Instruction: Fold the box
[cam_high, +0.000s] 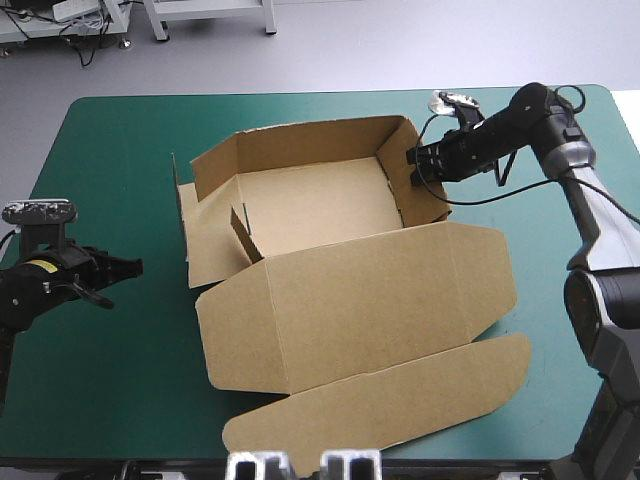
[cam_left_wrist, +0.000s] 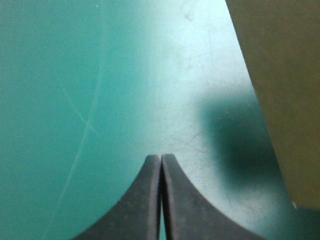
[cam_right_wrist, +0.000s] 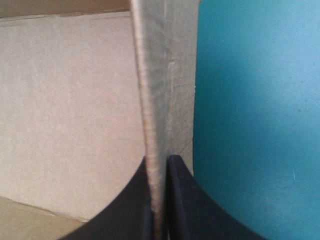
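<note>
Teal-green table cover (cam_high: 110, 400); one brown box (cam_high: 320, 205) at centre, an open tray, long axis across the table, lid (cam_high: 370, 300) flat toward the near edge. Right gripper (cam_right_wrist: 160, 161): nearer arm, pinching the tray's right wall, one finger each side. Left gripper (cam_left_wrist: 160, 158): pressed together, empty, well apart to the box's left.

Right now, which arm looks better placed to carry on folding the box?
The right. The right gripper is shut on the box at its right wall, so it could probably work that side next. The left gripper is shut over bare teal-green cover, apart from the box.
</note>
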